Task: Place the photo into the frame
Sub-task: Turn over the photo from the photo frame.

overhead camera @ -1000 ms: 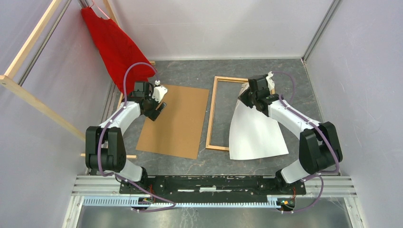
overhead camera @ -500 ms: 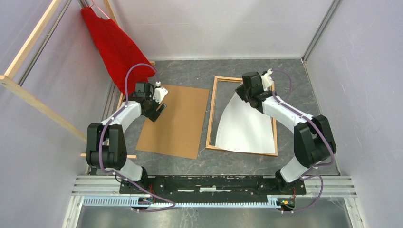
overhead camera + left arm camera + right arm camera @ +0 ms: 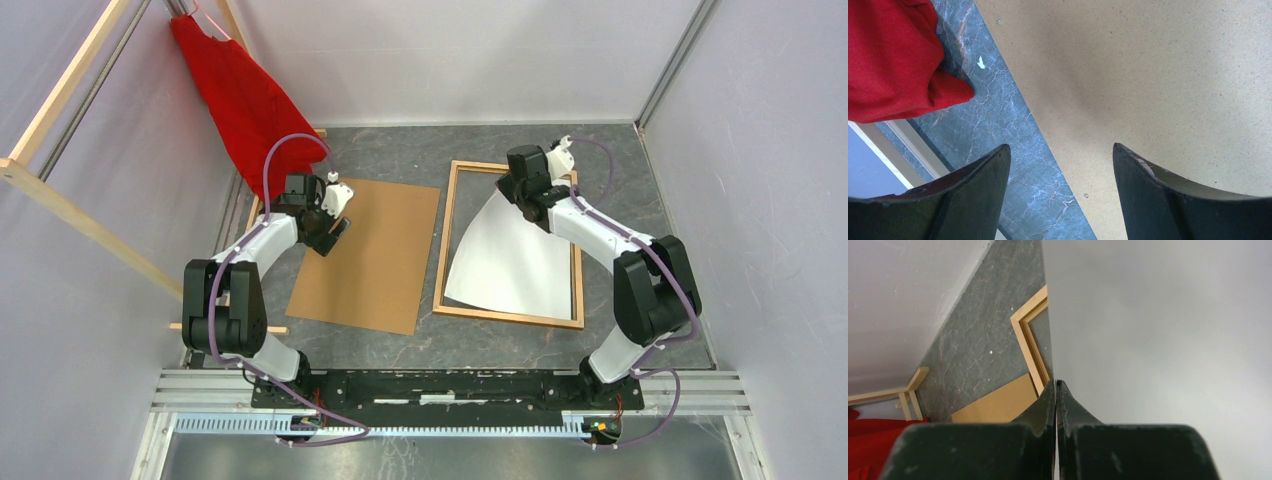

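Observation:
The photo [image 3: 515, 260] shows only its white back and curves up from the table. My right gripper [image 3: 522, 190] is shut on its far edge, above the far end of the frame [image 3: 446, 240]. The sheet's near edge lies inside the orange-brown frame, close to the near rail. In the right wrist view the fingers [image 3: 1056, 382] pinch the photo [image 3: 1158, 340] edge-on, with a corner of the frame [image 3: 1030, 335] beyond. My left gripper [image 3: 335, 228] hangs open over the left edge of the brown board [image 3: 370, 255]. Nothing is between its fingers [image 3: 1060, 147].
The brown board [image 3: 1148, 75] lies flat to the left of the frame. A red cloth [image 3: 240, 100] hangs at the back left, its tip [image 3: 893, 60] near my left gripper. A pale wooden rack [image 3: 60, 200] stands along the left wall.
My right gripper has carried the photo slightly toward the far end of the frame, and its near edge, which reached past the near rail, now rests inside. The left arm has stayed put.

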